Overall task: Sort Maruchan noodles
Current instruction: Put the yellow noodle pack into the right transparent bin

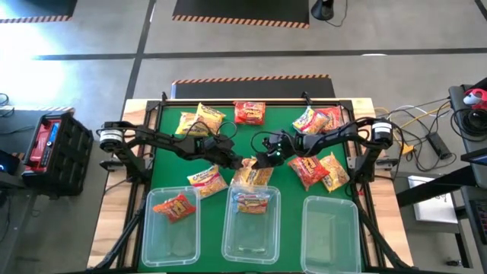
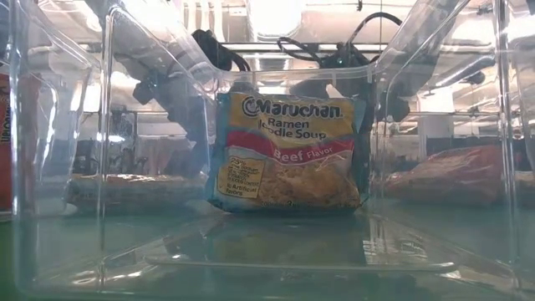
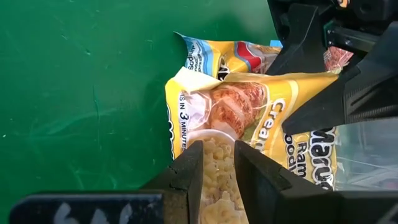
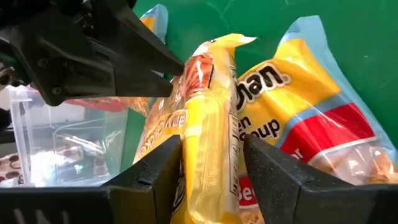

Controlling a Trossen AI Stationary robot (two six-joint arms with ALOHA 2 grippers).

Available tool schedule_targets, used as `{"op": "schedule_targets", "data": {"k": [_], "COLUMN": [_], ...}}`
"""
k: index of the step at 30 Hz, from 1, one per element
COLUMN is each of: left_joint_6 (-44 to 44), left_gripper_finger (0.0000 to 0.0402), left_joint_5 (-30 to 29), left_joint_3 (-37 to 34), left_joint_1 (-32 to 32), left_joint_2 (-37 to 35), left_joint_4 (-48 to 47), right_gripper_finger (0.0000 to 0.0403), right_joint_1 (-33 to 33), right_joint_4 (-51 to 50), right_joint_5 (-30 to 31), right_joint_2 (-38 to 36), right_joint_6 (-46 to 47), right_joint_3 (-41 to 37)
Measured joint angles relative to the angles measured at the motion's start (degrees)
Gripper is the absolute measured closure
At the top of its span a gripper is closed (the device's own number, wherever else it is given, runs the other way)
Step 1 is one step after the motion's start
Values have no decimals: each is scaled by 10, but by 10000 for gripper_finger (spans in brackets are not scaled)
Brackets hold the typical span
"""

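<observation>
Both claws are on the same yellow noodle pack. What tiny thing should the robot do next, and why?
Probably finish closing the right gripper on the yellow pack, then let the left gripper release. Both grippers have that pack between their fingers above the green mat, the left one already pinched shut on it. It looks like a handover, and only one arm should carry it to a tub.

Both tools (image 1: 249, 162) meeting, yellow noodle packet (image 1: 254, 176)
</observation>
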Motion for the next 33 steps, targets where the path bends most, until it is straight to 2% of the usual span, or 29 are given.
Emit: {"op": "schedule_targets", "data": {"k": [14,33], "left_joint_6": [-5,-5], "left_gripper_finger": [328,328], "left_joint_5": [-22,-43], "left_joint_3": [0,0], "left_joint_1": [0,21], "left_joint_2": [0,-25], "left_joint_4": [13,55], "right_gripper_finger": [301,305], "right_joint_1": [0,-1], "right_joint_4": [3,2], "right_joint_5": [-1,-18], "right_joint_2": [0,-5], "right_joint_6": [-12,-30], "right_joint_3": [0,0]}}
